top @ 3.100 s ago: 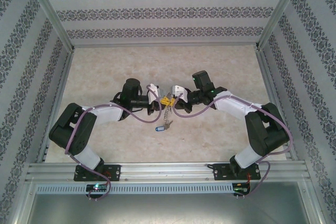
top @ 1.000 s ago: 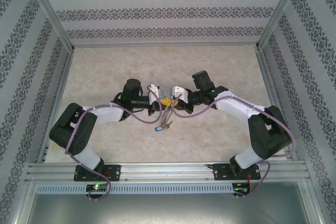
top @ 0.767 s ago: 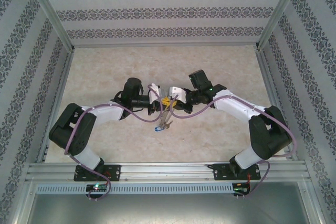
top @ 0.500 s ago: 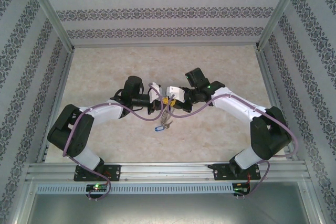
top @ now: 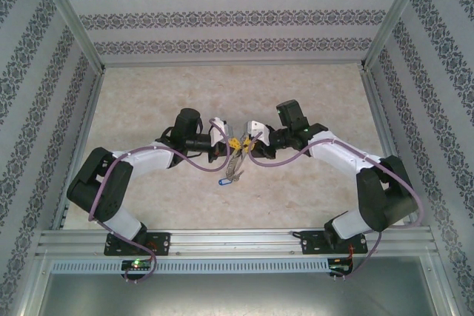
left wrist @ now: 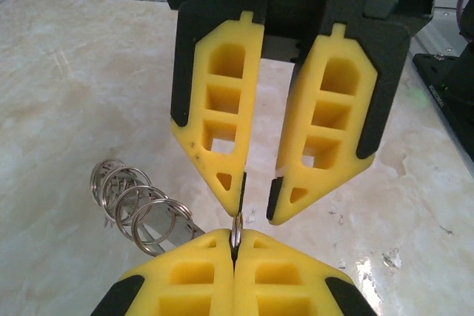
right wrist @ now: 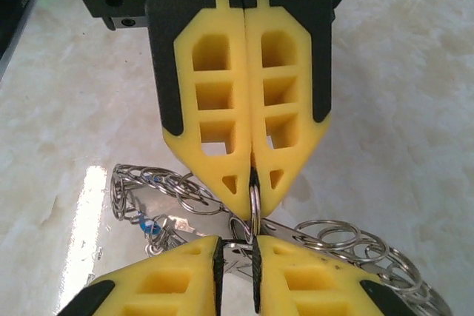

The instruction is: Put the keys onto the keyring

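Note:
My left gripper (left wrist: pixel 235 238) is shut on the edge of a thin metal keyring (left wrist: pixel 236 226), which stands upright between its yellow fingertips. Facing it tip to tip, my right gripper (right wrist: pixel 235 251) is open by a narrow gap, and the same keyring (right wrist: pixel 254 196) reaches down to its tips. From above, the left gripper (top: pixel 229 141) and the right gripper (top: pixel 244 140) meet over the middle of the table. A bunch of small silvery keys (top: pixel 233 168) with a blue tag (top: pixel 223 180) hangs below them. The keys (right wrist: pixel 159 216) lie in front of the fingers.
Several small split rings (left wrist: pixel 129 201) trail to the left of the left fingers, and more split rings (right wrist: pixel 348 246) lie to the right in the right wrist view. The marbled tabletop (top: pixel 148 101) is bounded by patterned walls and an aluminium rail (top: pixel 237 242) at the near edge.
The right gripper's fingers have parted slightly from shut. The right arm pushed in towards the left gripper and drew back a little. The hanging keys swung slightly; the left gripper closed a little further.

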Action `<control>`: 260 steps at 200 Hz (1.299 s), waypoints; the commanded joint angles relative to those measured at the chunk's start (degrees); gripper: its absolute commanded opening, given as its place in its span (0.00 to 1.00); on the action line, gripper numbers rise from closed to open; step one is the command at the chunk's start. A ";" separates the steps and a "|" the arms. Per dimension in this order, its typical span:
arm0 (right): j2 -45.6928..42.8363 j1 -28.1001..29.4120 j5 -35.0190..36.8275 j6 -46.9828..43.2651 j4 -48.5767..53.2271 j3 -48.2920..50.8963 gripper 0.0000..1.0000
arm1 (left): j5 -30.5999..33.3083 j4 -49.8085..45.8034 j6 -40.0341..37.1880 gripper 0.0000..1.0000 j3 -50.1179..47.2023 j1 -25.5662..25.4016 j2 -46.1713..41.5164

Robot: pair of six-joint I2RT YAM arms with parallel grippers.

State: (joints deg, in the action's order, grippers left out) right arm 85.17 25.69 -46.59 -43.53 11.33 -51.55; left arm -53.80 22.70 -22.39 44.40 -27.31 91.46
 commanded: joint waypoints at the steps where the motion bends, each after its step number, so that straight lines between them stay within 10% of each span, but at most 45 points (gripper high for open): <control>1: 0.24 -0.20 -3.00 1.52 -2.90 1.49 0.20 | -1.97 6.95 3.16 0.00 -0.95 -0.11 1.06; 260: -1.04 -0.20 3.16 3.78 -6.44 2.42 0.22 | -0.78 19.75 8.15 0.00 -5.06 -0.12 3.10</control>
State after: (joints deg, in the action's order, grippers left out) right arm 85.69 25.91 -41.58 -38.35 4.89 -50.04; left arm -52.49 39.05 -14.50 39.86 -27.00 94.28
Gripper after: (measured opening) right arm 0.221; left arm 0.060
